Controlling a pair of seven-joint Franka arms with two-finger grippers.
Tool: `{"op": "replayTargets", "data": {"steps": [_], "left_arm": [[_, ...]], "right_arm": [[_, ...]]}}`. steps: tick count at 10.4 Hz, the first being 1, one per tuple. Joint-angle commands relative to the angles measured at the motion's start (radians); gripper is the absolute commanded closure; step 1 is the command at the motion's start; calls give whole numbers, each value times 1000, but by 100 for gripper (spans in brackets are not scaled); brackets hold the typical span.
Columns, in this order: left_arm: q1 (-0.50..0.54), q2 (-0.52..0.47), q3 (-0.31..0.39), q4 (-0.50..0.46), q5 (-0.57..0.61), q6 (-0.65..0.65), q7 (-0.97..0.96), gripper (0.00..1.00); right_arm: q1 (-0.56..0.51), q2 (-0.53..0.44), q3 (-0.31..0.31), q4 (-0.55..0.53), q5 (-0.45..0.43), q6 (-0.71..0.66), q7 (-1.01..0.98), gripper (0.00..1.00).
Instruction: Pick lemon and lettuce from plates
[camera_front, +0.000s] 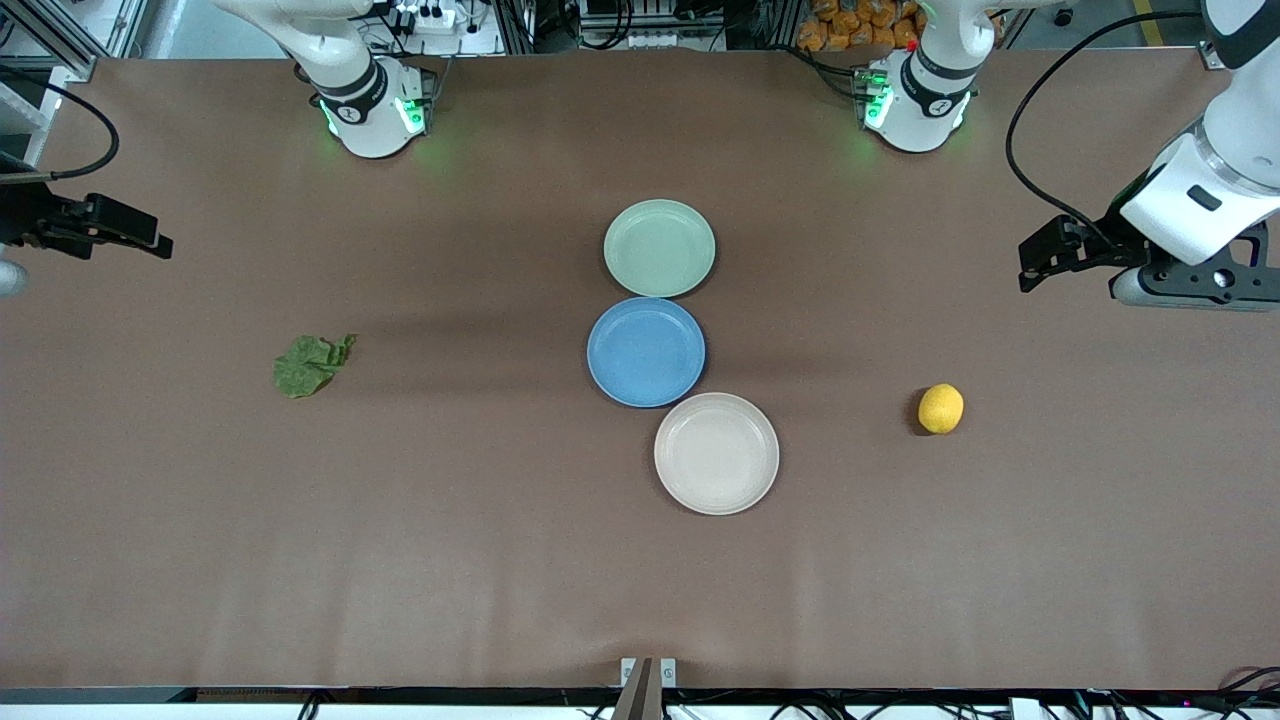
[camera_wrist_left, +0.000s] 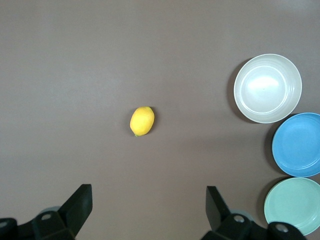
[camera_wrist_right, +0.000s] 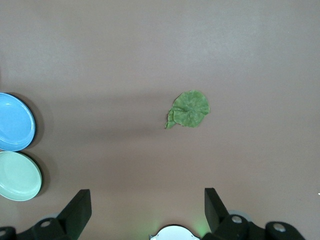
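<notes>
Lying bare on the brown bench (camera_front: 500, 560), the lemon (camera_front: 941, 408) sits toward the left arm's end, well apart from all plates. The lettuce (camera_front: 311, 364) lies flat on the bench toward the right arm's end, also well apart from the plates and on none of them.

Three plates stand in a row at mid-bench, each holding nothing: the pale green plate (camera_front: 659, 248) farthest from the front camera, the blue plate (camera_front: 646, 351) just beside it and nearer, the beige plate (camera_front: 716, 453) nearest, just beside the blue one.

Left end effector (camera_wrist_left: 149, 207): up in the air over the bench at the left arm's end, fingers spread wide, holding nothing; lemon visible below it in the left wrist view.

Right end effector (camera_wrist_right: 147, 210): up over the bench edge at the right arm's end, fingers spread wide, holding nothing; lettuce visible below it in the right wrist view.
</notes>
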Motion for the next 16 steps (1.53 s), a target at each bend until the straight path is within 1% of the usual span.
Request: {"op": "replayTargets", "data": {"steps": [1,12,16], "left_arm": [[-3,4,0,15,-21,-1,-11,0],[-9,6,-6,15,-44,-1,-36,0],[-11,12,-7,16,-44,-1,-38,0]], "right_arm": [[0,-20,-4,-23,13,9,-2,0],[-2,-20,-4,-22,11,2,-4,0],[-6,-4,-4,6,2,25,9,0]]}}
